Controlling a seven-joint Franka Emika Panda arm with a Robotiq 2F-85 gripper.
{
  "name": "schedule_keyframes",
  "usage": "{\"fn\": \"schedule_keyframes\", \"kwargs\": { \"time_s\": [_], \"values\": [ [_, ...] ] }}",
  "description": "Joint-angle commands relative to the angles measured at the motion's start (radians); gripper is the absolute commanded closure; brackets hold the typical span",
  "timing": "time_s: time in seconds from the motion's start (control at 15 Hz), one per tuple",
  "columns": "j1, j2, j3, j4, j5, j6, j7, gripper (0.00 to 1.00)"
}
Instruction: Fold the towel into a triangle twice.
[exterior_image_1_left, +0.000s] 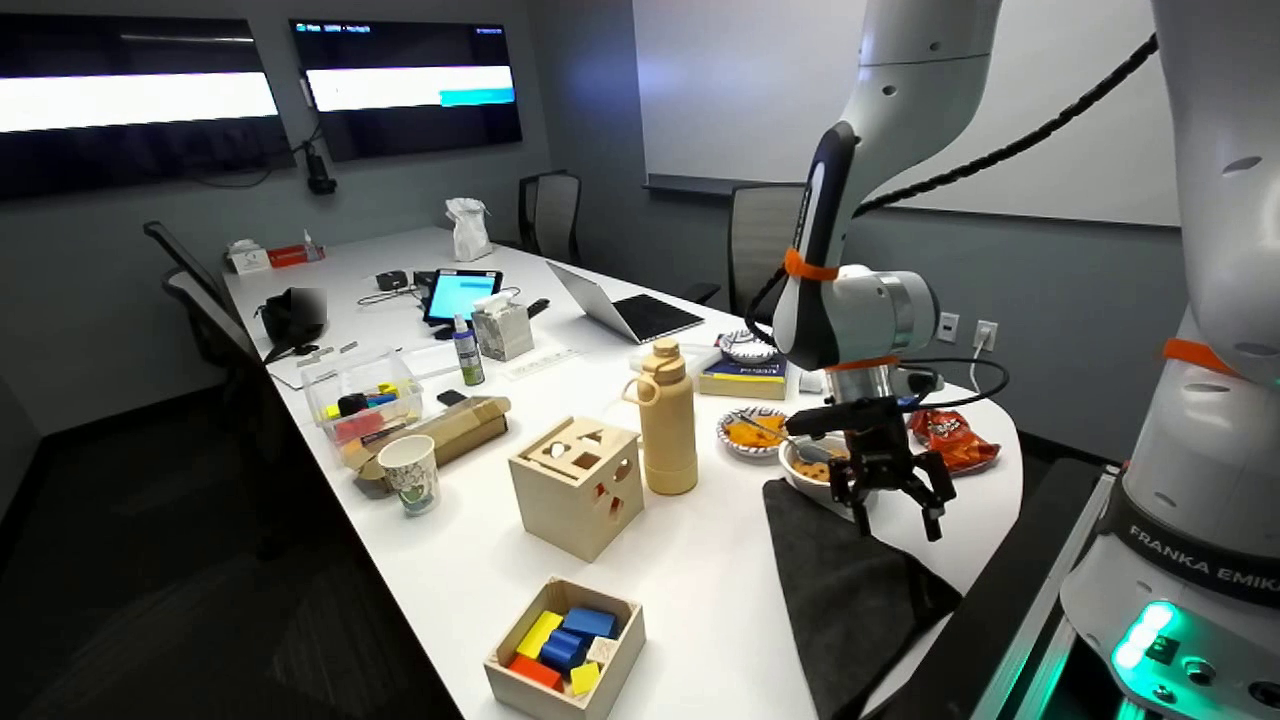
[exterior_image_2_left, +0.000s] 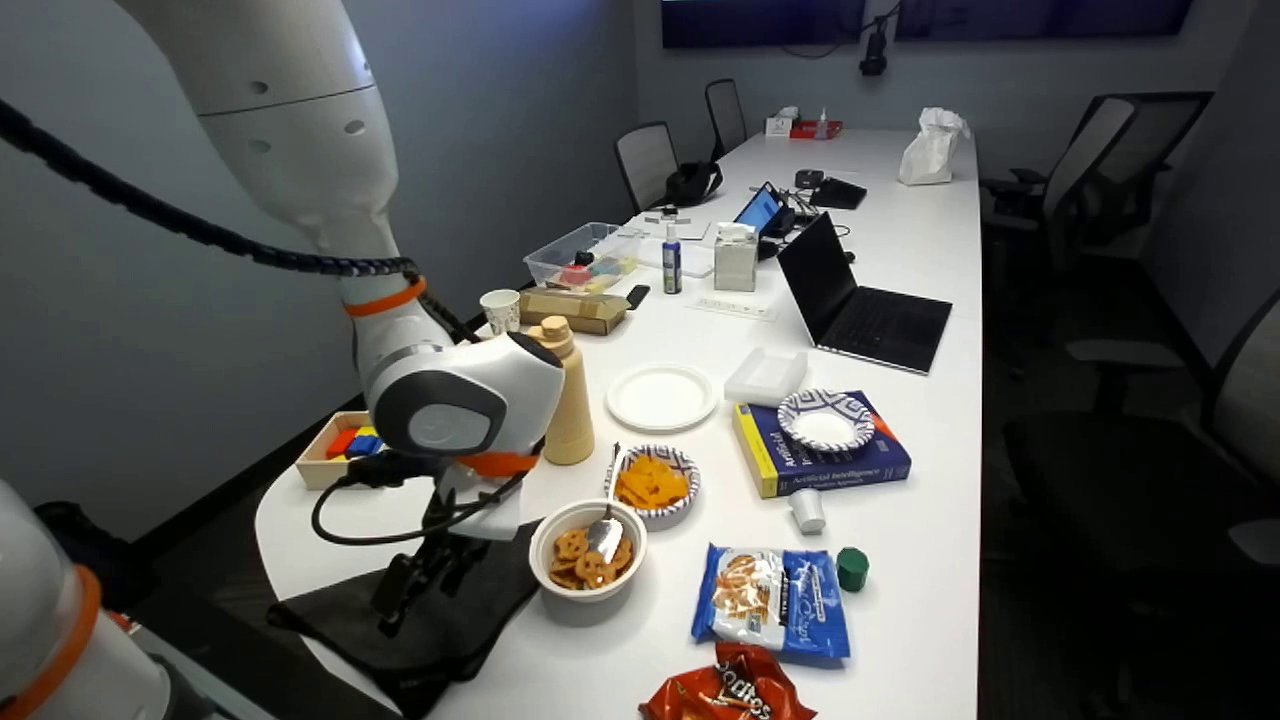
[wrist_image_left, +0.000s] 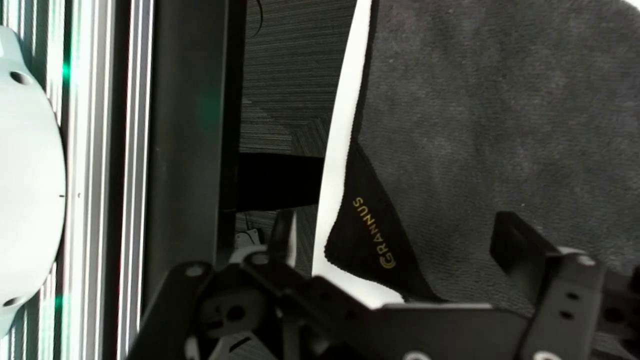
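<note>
One dark grey cloth towel (wrist_image_left: 475, 125), cropped in the wrist view and partly hidden by one black two-fingered gripper (exterior_image_1_left: 898, 525) with jaws spread, is supported by one white table (exterior_image_1_left: 700, 600).

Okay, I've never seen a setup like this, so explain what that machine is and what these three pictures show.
The machine is a single robot arm ending in a two-fingered claw. Two pictures come from cameras standing apart from it, looking over the white table. The third comes from a camera on the arm's wrist, which is why the claw's fingers loom close. Near them lies the dark towel to be folded, with a corner marked GRANNUS. Also on the table are a bowl of brown snacks, a patterned dish of orange chips, a tan bottle, a wooden box with cut-out holes and a tray of coloured blocks. The fingers stand wide apart, so nothing is held.
</note>
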Motion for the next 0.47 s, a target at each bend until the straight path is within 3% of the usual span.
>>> {"fn": "schedule_keyframes", "kwargs": {
  "time_s": [0.0, 0.07, 0.4],
  "values": [
    [-0.005, -0.174, 0.024, -0.106, -0.014, 0.055, -0.024, 0.0],
    [-0.007, -0.137, 0.03, -0.03, -0.026, 0.045, -0.019, 0.0],
    [0.008, -0.297, 0.05, -0.088, -0.101, 0.082, 0.007, 0.0]
  ]
}}
